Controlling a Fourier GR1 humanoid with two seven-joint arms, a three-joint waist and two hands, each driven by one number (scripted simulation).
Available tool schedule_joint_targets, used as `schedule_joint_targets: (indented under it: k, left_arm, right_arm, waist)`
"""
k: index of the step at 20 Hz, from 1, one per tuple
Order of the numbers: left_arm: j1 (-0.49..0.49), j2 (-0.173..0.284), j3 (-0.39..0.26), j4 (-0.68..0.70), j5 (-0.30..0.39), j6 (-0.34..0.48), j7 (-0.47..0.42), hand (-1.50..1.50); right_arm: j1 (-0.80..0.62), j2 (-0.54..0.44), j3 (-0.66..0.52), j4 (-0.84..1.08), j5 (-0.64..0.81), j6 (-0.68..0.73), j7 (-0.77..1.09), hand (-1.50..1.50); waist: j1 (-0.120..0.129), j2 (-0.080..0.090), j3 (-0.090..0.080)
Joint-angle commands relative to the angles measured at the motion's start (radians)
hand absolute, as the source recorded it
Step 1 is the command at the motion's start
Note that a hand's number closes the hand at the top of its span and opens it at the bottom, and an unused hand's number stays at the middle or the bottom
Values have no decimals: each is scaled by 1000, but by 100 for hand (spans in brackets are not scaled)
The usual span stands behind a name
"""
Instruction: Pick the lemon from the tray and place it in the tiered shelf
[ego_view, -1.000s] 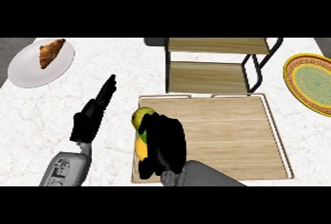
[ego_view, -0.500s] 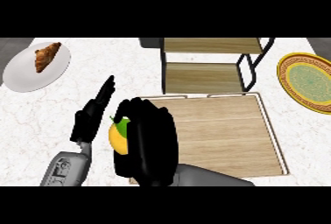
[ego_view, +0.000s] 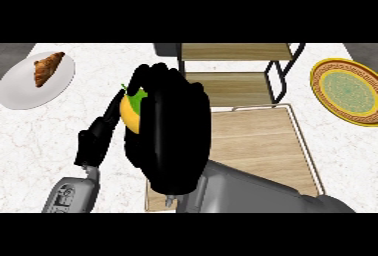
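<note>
While the right hand (ego_view: 168, 132) curls its black fingers round the lemon (ego_view: 131, 112), the fruit sits up off the counter, held near the left edge of the wooden tray (ego_view: 266, 145), out over the marble counter (ego_view: 37, 140). Only the lemon's left side shows past the fingers: yellow-orange skin shading to green at the far end, with a small green stem tip. Long axis looks to run near-to-far, but most of it is hidden, so that is a guess.

Key relation: the tiered shelf (ego_view: 236, 67) lies far and to the right of the held lemon, just beyond the tray's far edge. Two wooden levels show, dark metal posts on the right side. My read is the carry must go away from the robot and a bit right, then down onto a shelf board; which tier is reachable I cannot tell from here. The right hand is the one holding and the nearer to the shelf.

The left hand (ego_view: 94, 142) is low at the left, fingers straight, holding nothing, just beside the right hand.

Also on the counter: white plate with a croissant (ego_view: 46, 69) far left, patterned yellow plate (ego_view: 347, 92) far right.
</note>
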Motion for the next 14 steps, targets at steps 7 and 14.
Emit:
schedule_joint_targets:
  k: [7,14]
  left_arm:
    - [5,31,27,-24,13,-14,2,0]
    - [0,-10,-7,-23,-19,20,11,0]
  right_arm:
    - [-244,16,-212,75,103,188,243,150]
    - [-340,16,-296,128,171,244,243,150]
  waist:
    - [6,5,1]
    - [-3,9,1]
